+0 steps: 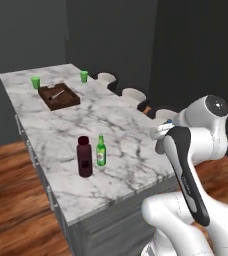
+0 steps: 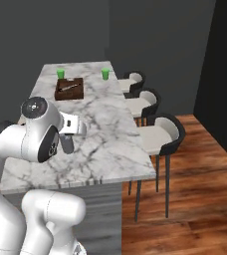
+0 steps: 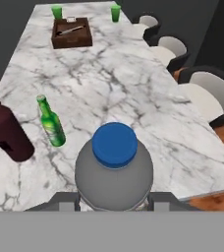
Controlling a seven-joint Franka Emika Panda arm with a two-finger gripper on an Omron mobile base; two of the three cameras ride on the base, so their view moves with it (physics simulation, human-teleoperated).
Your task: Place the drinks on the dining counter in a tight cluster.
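The jaws (image 3: 114, 199) are closed around a small grey bottle with a blue cap (image 3: 114, 170), which sits between them in the hand view, its cap facing the camera, held above the near end of the long white-grey veined marble counter (image 1: 111, 120). In the left base view the gripper end of the white arm (image 1: 196, 150) is over the counter's right edge, close to the white chairs with dark frames (image 1: 133, 95).

On the counter's near part stand the other two drinks, both upright: a wide dark maroon bottle with a cap (image 1: 84, 156) and, just beside it on its right in the left base view, a slim green glass bottle (image 1: 101, 150). They are close but apart, a thin strip of marble showing between them. In the hand view the green bottle (image 3: 51, 121) is to the left of the grey one, with the maroon bottle (image 3: 6, 129) further left.

At the far end of the counter lies a brown wooden tray (image 1: 59, 96) holding a slim utensil, with two small bright green cups (image 1: 35, 82) (image 1: 84, 76) standing beyond it, one toward each side. A brown wood floor (image 2: 195, 199) lies around the counter
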